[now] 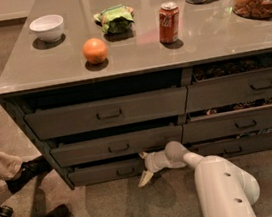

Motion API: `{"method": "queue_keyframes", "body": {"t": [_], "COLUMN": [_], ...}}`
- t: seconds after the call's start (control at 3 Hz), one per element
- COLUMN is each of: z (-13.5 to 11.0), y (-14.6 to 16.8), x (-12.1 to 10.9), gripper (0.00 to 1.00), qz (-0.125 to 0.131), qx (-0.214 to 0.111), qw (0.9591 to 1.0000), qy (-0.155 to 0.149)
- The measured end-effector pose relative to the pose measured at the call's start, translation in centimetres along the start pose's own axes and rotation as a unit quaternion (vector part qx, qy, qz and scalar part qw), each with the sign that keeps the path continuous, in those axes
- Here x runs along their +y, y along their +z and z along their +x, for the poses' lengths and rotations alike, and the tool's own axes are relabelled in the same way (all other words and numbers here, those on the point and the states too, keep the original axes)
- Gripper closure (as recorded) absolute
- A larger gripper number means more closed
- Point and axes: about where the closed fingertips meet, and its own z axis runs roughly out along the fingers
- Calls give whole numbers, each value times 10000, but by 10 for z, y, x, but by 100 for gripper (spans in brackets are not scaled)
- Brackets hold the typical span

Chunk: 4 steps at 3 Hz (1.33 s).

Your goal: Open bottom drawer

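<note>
Grey bottom drawer (104,172) continues behind the spread fingers (145,178).

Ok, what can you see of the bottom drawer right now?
The bottom drawer is the lowest of the left stack of three: a wide, dark grey, matte front, shallower than the two above. A small dark bar handle sits at its centre. A dark shadow strip runs along its top edge; the inside is not visible. It sits just above the carpet. The hand is in front of its right half, just right of the handle, fingers spread open; contact with the front cannot be judged.
</note>
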Motion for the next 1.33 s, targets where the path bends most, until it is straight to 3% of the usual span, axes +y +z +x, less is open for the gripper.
{"method": "queue_keyframes", "body": {"t": [0.33, 0.67, 1.33], "z": [9, 19, 24], "y": [2, 1, 1], "x": [-4, -8, -7], "gripper": [0, 26, 73], "qz": [42, 67, 41], "qx": [150, 340, 410], "qw": [9999, 9994, 9991], "qy": [14, -12, -33]}}
